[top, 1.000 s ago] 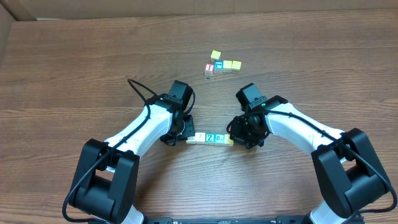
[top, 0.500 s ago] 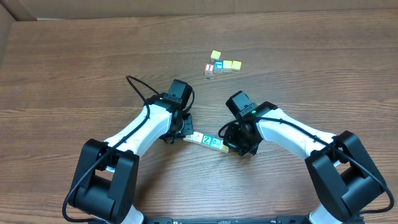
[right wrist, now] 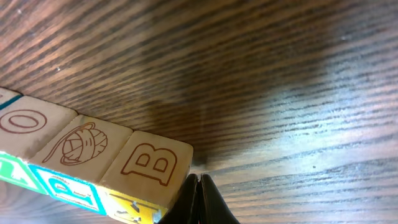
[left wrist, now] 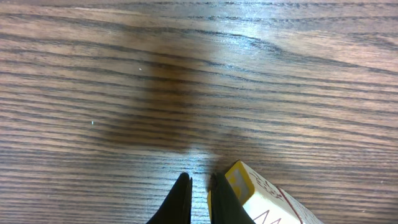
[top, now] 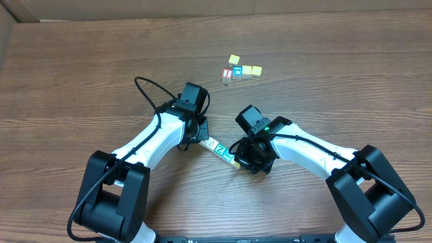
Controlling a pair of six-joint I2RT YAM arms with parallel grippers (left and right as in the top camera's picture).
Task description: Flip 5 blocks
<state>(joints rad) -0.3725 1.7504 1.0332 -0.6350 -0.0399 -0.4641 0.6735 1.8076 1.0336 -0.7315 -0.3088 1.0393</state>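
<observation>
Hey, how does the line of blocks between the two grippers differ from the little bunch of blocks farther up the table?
The line of blocks runs diagonally in single file; the far bunch is a short row with one yellow block behind. The line has the shut left gripper and right gripper at its ends; the bunch stands alone. Both are small cubes on the wooden table.

Overhead: fixed high above the table (top: 81,81), facing down at a slant, far; whole scene in frame. Left wrist: very near the wood, looking past the left gripper (left wrist: 198,202). Right wrist: equally near, past the right gripper (right wrist: 199,199). All three share the row of blocks (top: 221,150), beside each gripper's tips.
</observation>
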